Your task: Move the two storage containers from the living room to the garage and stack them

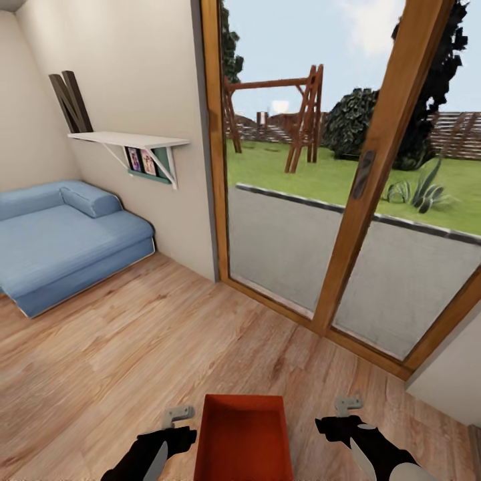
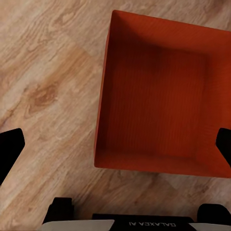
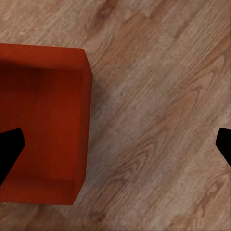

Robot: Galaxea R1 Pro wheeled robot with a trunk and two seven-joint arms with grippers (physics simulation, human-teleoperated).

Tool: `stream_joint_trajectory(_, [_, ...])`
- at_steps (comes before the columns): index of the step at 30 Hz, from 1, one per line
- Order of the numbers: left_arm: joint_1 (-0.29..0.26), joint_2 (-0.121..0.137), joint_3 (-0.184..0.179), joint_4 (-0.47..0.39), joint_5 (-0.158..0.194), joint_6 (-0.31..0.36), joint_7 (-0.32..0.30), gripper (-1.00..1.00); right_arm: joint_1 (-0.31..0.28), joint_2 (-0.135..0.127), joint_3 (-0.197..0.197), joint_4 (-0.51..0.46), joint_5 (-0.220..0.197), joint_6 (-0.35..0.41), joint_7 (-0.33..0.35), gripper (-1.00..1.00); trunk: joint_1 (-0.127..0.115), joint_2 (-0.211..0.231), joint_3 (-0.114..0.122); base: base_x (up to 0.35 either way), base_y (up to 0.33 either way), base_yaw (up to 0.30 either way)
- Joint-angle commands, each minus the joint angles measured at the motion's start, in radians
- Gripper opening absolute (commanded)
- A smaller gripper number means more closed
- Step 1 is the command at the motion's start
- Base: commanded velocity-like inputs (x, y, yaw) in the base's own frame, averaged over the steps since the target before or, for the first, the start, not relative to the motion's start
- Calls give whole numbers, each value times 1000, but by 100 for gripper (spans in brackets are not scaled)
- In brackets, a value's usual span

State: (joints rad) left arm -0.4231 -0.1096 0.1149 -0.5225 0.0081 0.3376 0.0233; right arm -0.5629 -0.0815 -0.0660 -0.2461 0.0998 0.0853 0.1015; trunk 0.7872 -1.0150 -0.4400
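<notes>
Right now you have one storage container (image 1: 244, 437) sitting between your two grippers, low in the head view, on the light wood-plank floor (image 1: 133, 347) of the living room. It is an orange-red, open-topped bin with finely ribbed inner walls, and nothing shows inside it.

Your left gripper (image 1: 179, 415) hangs just outboard of the bin's left wall, and your right gripper (image 1: 349, 404) stands a little further off from the bin's right wall. Neither one touches the container in the head view.

In the left wrist view your left gripper (image 2: 115, 144) is spread wide, its two dark fingertips (image 2: 9, 149) at opposite edges of the picture; the container (image 2: 159, 96) lies below and between them, nearer one tip, with bare planks under the other. In the right wrist view your right gripper (image 3: 115, 144) is likewise wide apart and grips nothing; the container (image 3: 43, 120) lies under one fingertip (image 3: 8, 147), and plain wood floor under the rest of the span.

Ahead of both grippers stands a wood-framed glass door (image 1: 374, 174) looking out on a lawn and a wooden swing frame (image 1: 294, 113). Ahead and to the left of your left gripper are the blue sofa (image 1: 60, 240) and a white wall shelf (image 1: 130, 141).
</notes>
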Motion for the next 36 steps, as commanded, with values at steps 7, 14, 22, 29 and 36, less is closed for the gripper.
stream_joint_trajectory(7, [0, -1, 5, -2, 1, 6, 1, 100, 0, 0, -8, -2, 10, 5, 6, 100, 27, -50, -34, 0, 0, 4])
stream_joint_trajectory(14, [0, -4, 5, -2, 1, 6, 1, 100, 0, 0, -7, -2, 11, 5, 6, 100, 54, -99, -68, 0, 0, 0])
stream_joint_trajectory(22, [0, -4, 5, -2, -1, 5, 3, 100, 0, 0, -8, -1, 9, 5, 10, 100, 84, -155, -106, 0, 0, 0])
stream_joint_trajectory(29, [0, -12, 5, -2, 3, 5, 63, 100, 1, 0, -8, 28, 7, -21, 48, 100, 111, -204, -139, 0, 0, 0])
stream_joint_trajectory(36, [0, -15, 5, -2, 6, -3, 80, 100, 1, 0, -8, 32, 6, -36, 50, 100, 138, -253, -172, 0, 0, 0])
